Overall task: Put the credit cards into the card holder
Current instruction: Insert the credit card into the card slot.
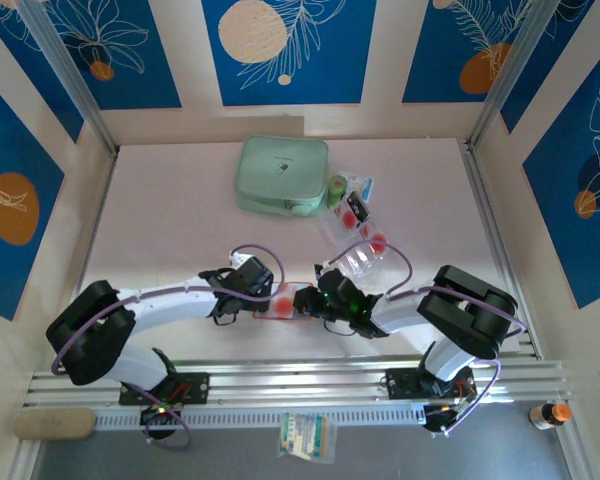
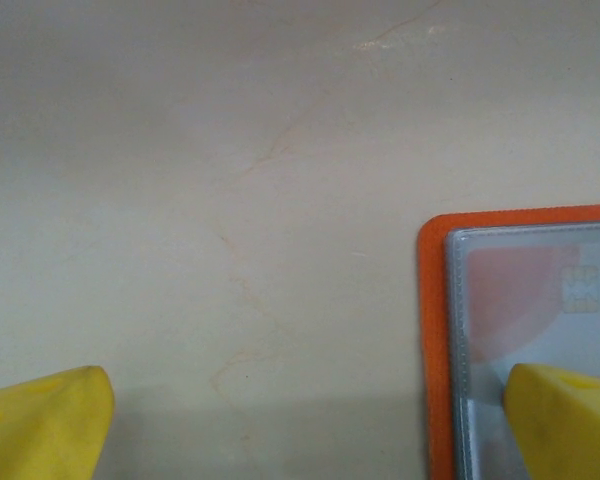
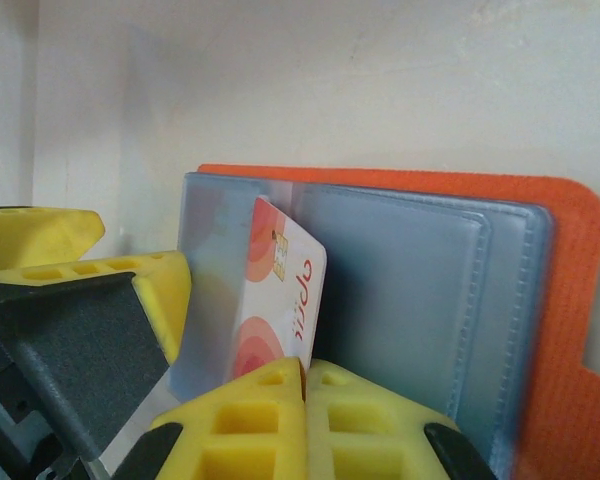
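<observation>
The orange-red card holder lies open on the table between the two grippers. My right gripper is shut on a pale credit card with red circles and a chip. The card stands on edge, its far end at the grey pockets of the card holder. My left gripper is open. One of its yellow fingertips rests on the card holder, over a clear pocket that has a credit card inside. In the top view the left gripper and right gripper nearly meet.
A mint-green zip case sits at the back of the table. Right of it are a green roll and a clear plastic tray with more cards. A metal rail runs along the near edge.
</observation>
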{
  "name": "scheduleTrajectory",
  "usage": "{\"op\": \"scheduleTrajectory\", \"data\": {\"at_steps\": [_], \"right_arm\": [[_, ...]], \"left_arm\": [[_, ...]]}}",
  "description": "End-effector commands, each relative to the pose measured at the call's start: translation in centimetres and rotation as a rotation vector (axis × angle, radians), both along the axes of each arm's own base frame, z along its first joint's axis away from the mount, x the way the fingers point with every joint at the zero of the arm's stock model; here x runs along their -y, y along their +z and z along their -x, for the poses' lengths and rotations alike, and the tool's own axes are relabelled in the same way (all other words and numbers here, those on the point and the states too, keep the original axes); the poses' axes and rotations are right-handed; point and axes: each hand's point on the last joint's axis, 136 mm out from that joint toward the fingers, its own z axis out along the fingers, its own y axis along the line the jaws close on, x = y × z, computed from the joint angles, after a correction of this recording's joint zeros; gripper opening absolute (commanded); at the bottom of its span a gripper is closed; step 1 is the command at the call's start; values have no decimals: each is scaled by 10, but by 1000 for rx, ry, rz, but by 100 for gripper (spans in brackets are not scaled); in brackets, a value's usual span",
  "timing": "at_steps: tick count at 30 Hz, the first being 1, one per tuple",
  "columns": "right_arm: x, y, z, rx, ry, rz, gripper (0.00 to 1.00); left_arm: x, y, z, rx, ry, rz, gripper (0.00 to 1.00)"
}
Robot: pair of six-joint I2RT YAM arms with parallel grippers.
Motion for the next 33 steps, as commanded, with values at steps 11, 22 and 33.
{"op": "scheduleTrajectory", "data": {"at_steps": [11,22,33], "right_arm": [[9,-16,9,-83,-13,98,0],[6,-21,8,-139,6,114,0],[-8,-26,9,-186,55,108,0]], "left_arm": [[-9,-5,9,-22,-3,-36,100],[-9,-6,9,-22,-1,-31,100],[-9,-6,9,-20,-1,-30,100]]}}
